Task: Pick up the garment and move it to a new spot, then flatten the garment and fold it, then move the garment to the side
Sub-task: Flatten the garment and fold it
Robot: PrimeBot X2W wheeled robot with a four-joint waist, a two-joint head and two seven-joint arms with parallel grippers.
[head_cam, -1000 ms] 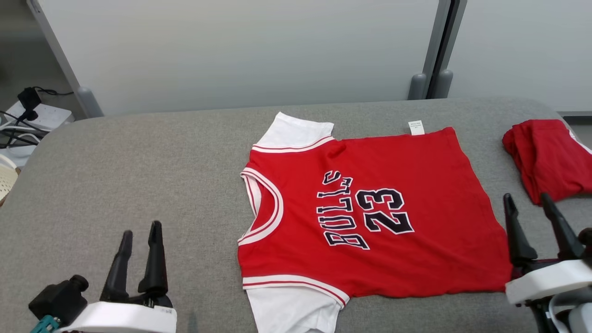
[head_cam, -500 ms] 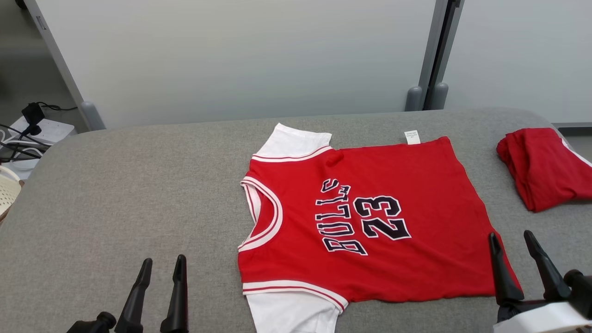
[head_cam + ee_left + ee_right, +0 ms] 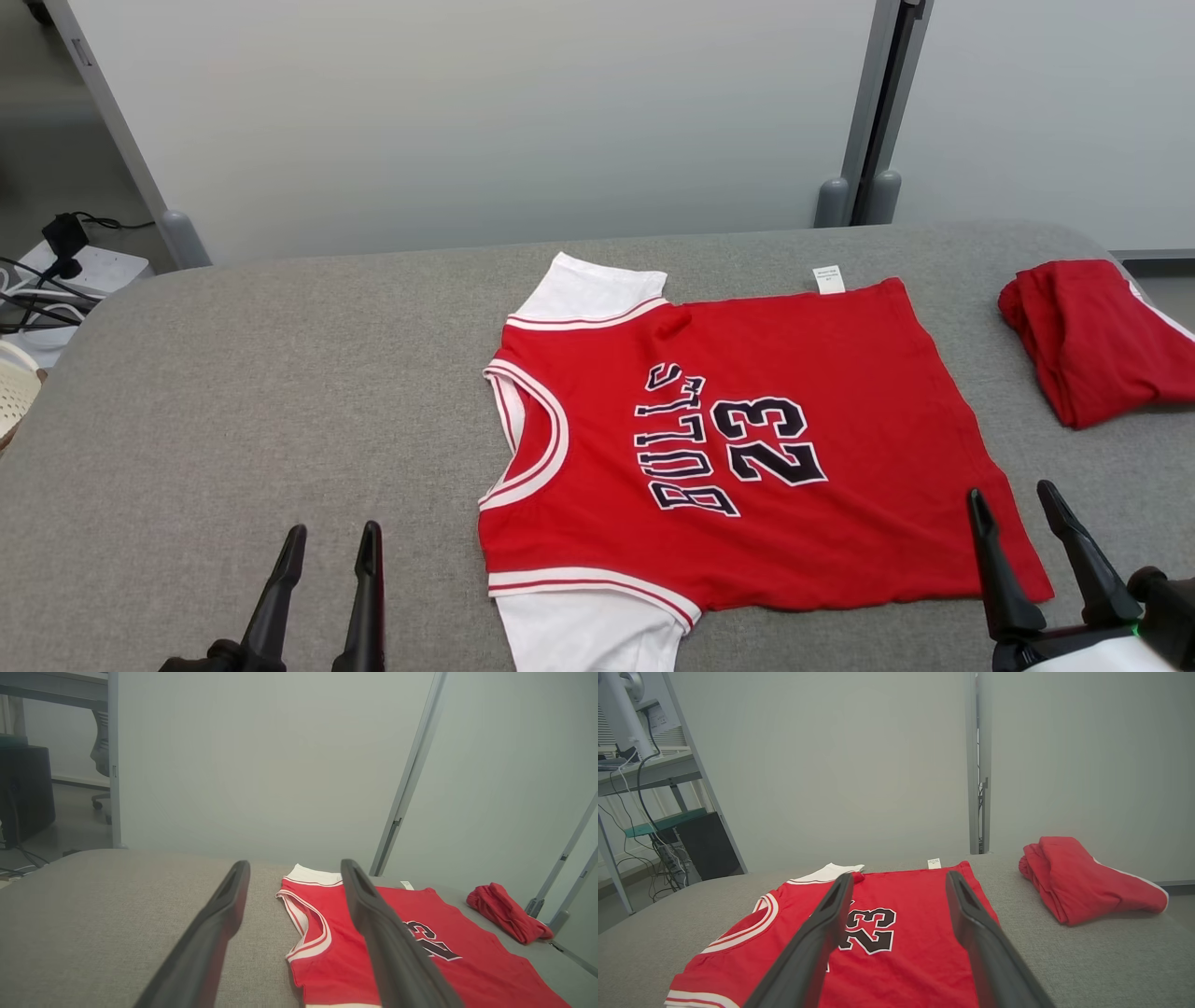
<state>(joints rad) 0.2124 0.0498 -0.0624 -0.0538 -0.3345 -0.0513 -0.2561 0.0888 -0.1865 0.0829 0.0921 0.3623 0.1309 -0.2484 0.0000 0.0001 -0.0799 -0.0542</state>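
Note:
The garment is a red jersey with white sleeves and "BULLS 23" in dark print. It lies spread flat on the grey table, collar toward the left, also visible as the garment and the garment. My left gripper stands open at the lower left, apart from the jersey's collar side, fingers empty. At the lower right my right gripper is open over the jersey's near hem corner, holding nothing.
A folded red cloth lies at the table's right edge, seen as the red cloth in the right wrist view. Grey partition panels stand behind the table. A power strip with cables sits on the floor at far left.
Both grippers have drawn back toward the bottom of the head view, still open. The camera tilted, shifting the whole picture slightly down. The jersey has not moved.

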